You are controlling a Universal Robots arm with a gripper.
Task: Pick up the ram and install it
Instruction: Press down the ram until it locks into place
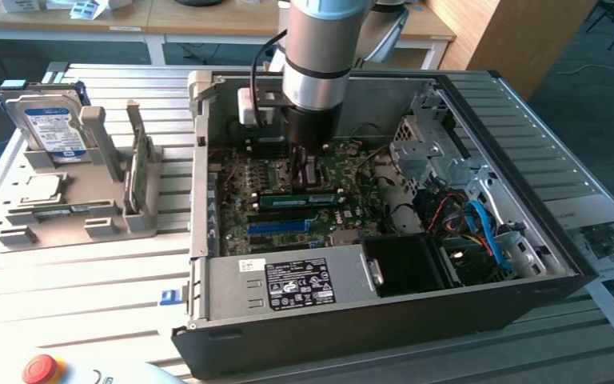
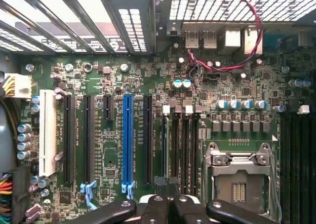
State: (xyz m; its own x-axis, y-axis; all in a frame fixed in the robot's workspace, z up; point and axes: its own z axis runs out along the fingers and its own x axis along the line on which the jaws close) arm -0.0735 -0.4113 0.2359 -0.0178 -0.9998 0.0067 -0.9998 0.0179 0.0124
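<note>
The ram point(image 1: 301, 194) sits inside the open computer case point(image 1: 414, 316), on the motherboard point(image 1: 339, 172) toward the case's far side. It stands on its long edge, with its long axis running from the exterior view's left to the exterior view's right. That puts it parallel to the blue slot point(image 1: 285, 226), which lies just nearer the camera. The ram is a thin, narrow green stick with darker patches along its face; I cannot read any label on it from here. My arm point(image 1: 318, 48) comes straight down into the case from above, its silver barrel upright and the black wrist section below it. My gripper point(image 1: 305, 180) points down at the ram's middle. My fingers are drawn together, narrow, with the tips right at the stick's upper edge. I cannot tell whether they pinch it or only rest on it. From the wrist view, my gripper point(image 2: 168, 211) hangs over the board beside the long blue slot point(image 2: 128, 140), above a row of black memory slots point(image 2: 181, 150) that run the same way.
</note>
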